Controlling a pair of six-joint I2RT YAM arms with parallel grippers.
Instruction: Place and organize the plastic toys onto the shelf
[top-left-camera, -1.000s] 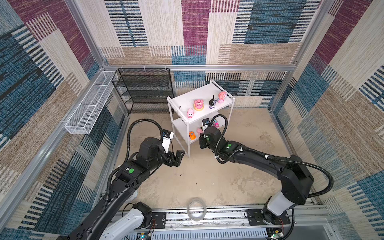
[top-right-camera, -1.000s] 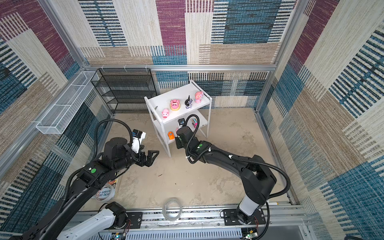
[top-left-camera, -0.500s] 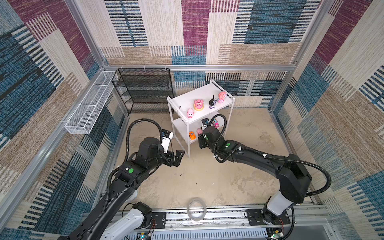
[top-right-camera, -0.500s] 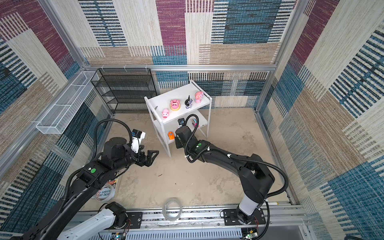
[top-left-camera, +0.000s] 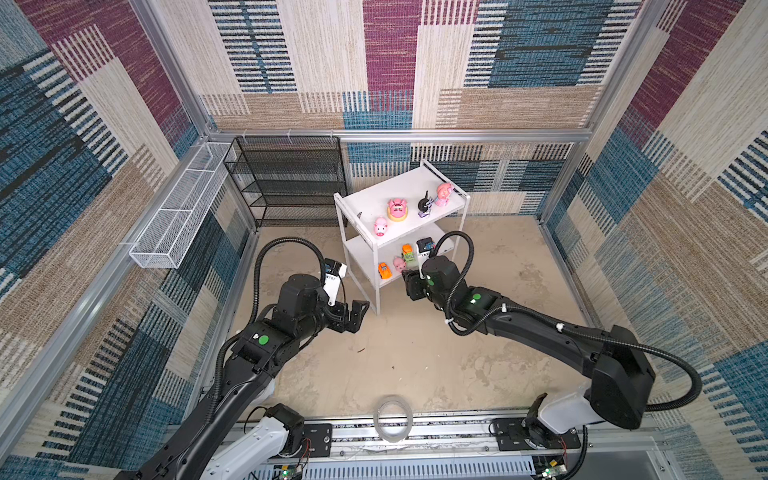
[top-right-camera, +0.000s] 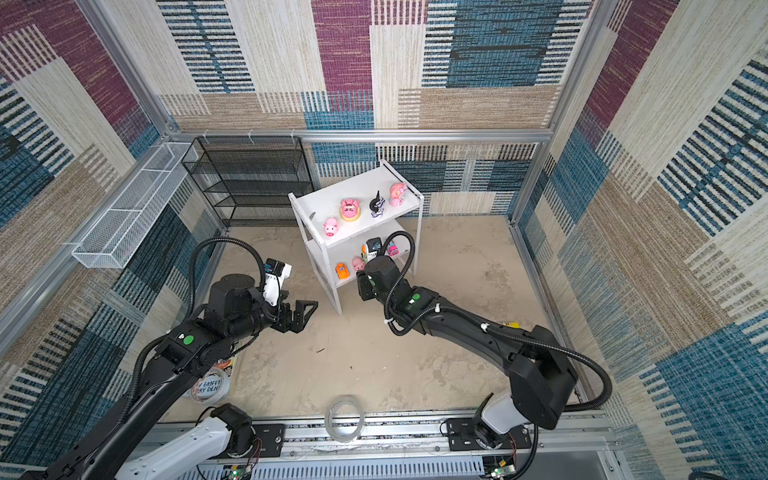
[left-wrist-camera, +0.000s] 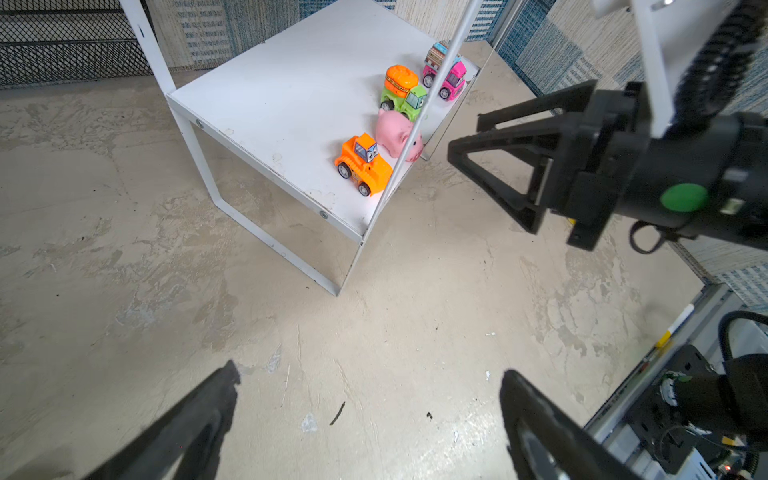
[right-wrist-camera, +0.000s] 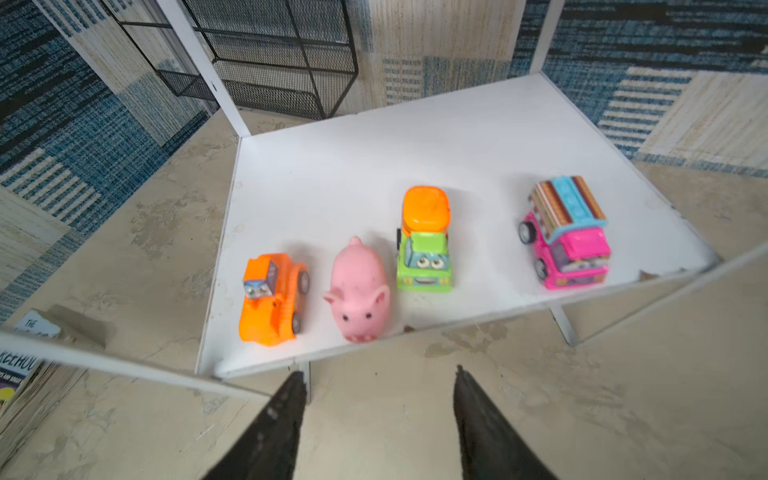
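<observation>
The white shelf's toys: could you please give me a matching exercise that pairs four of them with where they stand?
Things:
1. orange car
2. lower pig
3. black-white figure
4. pink car

Places:
A. top board, between the pig on a yellow base and the pink bear figure
B. lower board, between the orange car and the green-orange car
C. lower board, end of the row, beside the green-orange car
D. lower board, end of the row, beside the lower pig

Pairs: 1-D, 2-B, 3-A, 4-C
</observation>
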